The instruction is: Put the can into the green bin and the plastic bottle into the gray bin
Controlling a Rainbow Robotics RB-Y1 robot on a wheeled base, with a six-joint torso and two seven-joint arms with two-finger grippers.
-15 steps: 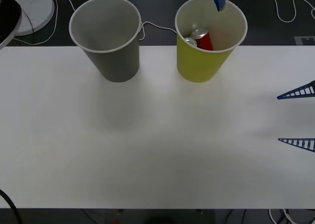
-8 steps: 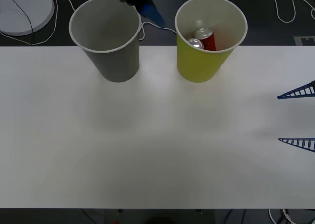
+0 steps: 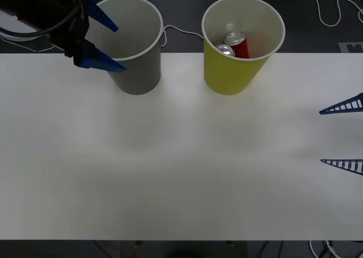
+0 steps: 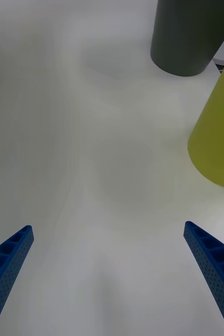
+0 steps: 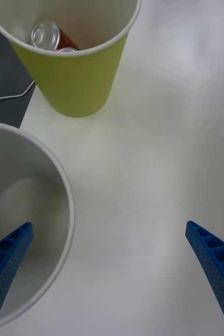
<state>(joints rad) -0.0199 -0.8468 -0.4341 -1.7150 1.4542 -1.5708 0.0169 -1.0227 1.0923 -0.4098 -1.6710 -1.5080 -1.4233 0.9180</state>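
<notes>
Nearest me, on the white bench (image 3: 181, 167), I read the right end effector (image 3: 342, 136) at the right edge, fingers spread and empty, low over the surface. Farther back, the left end effector (image 3: 102, 39) sits released at the near-left rim of the large gray tapered bin (image 3: 126, 42), one finger over its opening. To its right, the yellow-green tapered bin (image 3: 241, 48) holds the small red drink can (image 3: 238, 44) beside a second silver-topped can (image 3: 224, 50).
</notes>
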